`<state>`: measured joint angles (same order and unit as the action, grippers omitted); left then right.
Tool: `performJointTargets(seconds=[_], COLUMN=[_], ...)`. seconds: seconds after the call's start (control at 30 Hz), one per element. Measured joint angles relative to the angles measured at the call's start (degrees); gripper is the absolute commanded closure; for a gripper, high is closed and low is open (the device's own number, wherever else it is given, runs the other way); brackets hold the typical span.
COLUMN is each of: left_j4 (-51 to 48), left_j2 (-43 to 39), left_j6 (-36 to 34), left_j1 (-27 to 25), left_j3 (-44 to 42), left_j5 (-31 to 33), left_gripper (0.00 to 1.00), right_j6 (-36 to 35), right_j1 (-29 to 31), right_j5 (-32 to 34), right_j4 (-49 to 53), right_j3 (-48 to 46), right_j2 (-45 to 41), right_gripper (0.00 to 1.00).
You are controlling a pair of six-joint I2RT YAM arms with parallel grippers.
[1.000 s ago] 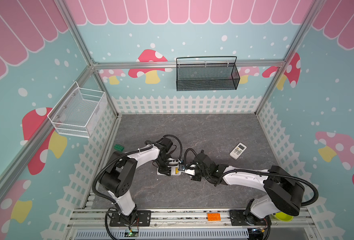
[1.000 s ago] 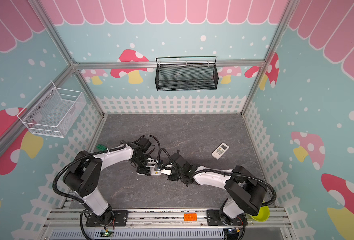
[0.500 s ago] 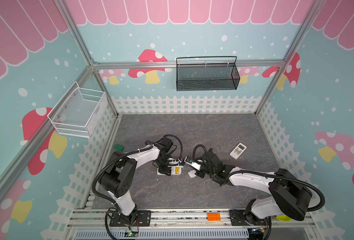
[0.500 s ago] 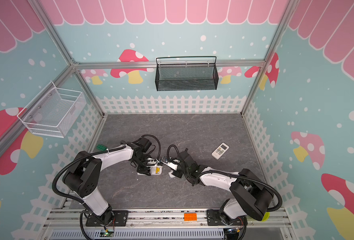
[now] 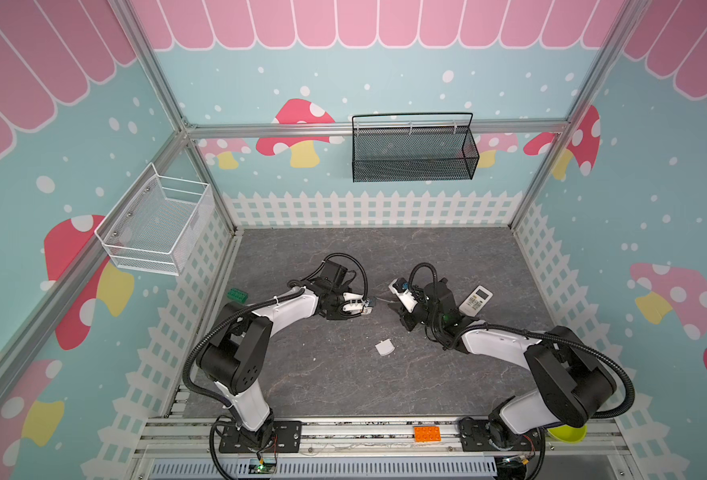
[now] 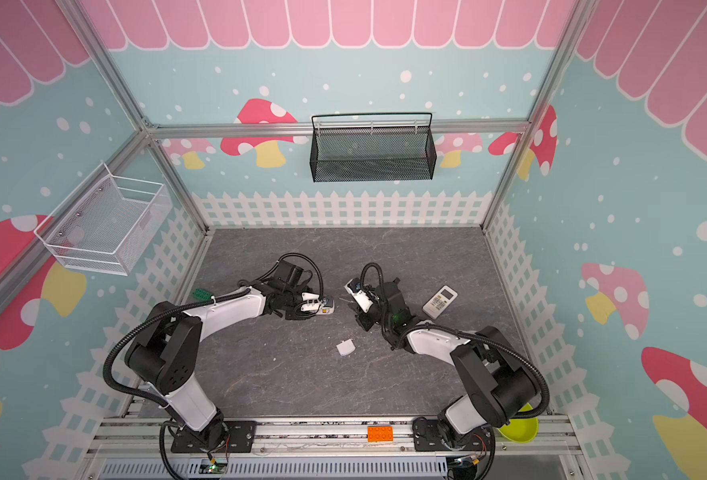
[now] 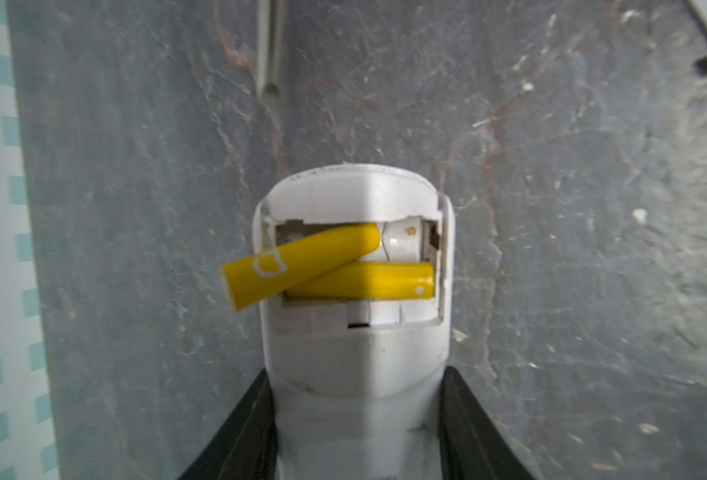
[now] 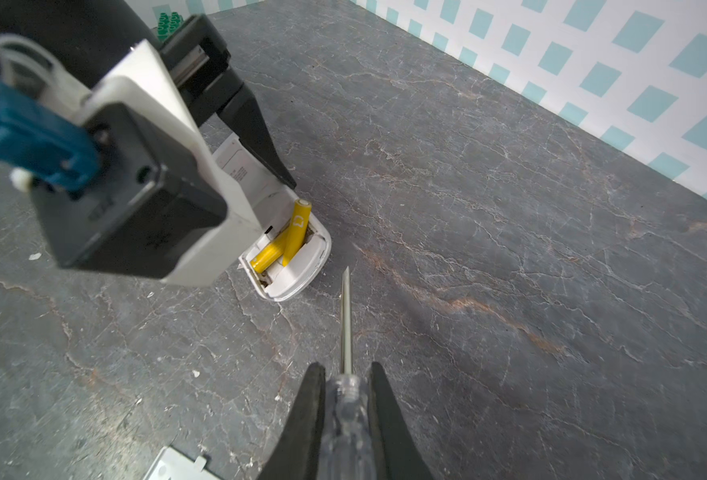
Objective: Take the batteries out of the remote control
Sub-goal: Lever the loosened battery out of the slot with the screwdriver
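My left gripper (image 7: 358,376) is shut on the white remote control (image 7: 356,345), with a black finger on each side of its body. The battery bay faces up and is uncovered. One yellow battery (image 7: 302,266) sticks out tilted over the bay's edge, across a second yellow battery (image 7: 368,280) that lies seated. Both batteries (image 8: 285,241) also show in the right wrist view. My right gripper (image 8: 346,368) is shut on a clear-handled screwdriver (image 8: 347,316), whose tip hangs just off the remote's rounded end. In both top views the grippers (image 5: 364,305) (image 5: 397,309) face each other.
The white battery cover (image 5: 384,347) lies loose on the mat in front of the grippers. A second white remote (image 5: 475,300) lies to the right. A green brick (image 5: 237,295) sits by the left fence. A black basket (image 5: 414,149) and a white basket (image 5: 156,224) hang on the walls.
My right gripper has pulled back to the right with the screwdriver, away from the remote. The cover now lies free on the mat. My left gripper has shifted the remote slightly towards the back.
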<state>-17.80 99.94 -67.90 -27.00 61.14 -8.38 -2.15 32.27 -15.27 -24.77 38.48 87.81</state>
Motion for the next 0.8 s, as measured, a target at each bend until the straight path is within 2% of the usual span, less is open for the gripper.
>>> performJointTargets(seconds=[0.4, 0.8], left_j4=[17.7, 23.5], left_j2=[2.1, 3.4], left_j6=[-4.4, -5.9], left_j1=[0.1, 0.1], left_j3=[-6.3, -8.2], left_j5=[4.0, 4.3], left_gripper=[0.71, 0.71], right_j6=[1.8, 1.8], right_j1=[-4.4, -4.5], right_j5=[-8.8, -13.1], right_j4=[-2.0, -2.1], right_j3=[7.9, 10.9], right_j2=[6.1, 9.9], right_gripper=[1.0, 1.0])
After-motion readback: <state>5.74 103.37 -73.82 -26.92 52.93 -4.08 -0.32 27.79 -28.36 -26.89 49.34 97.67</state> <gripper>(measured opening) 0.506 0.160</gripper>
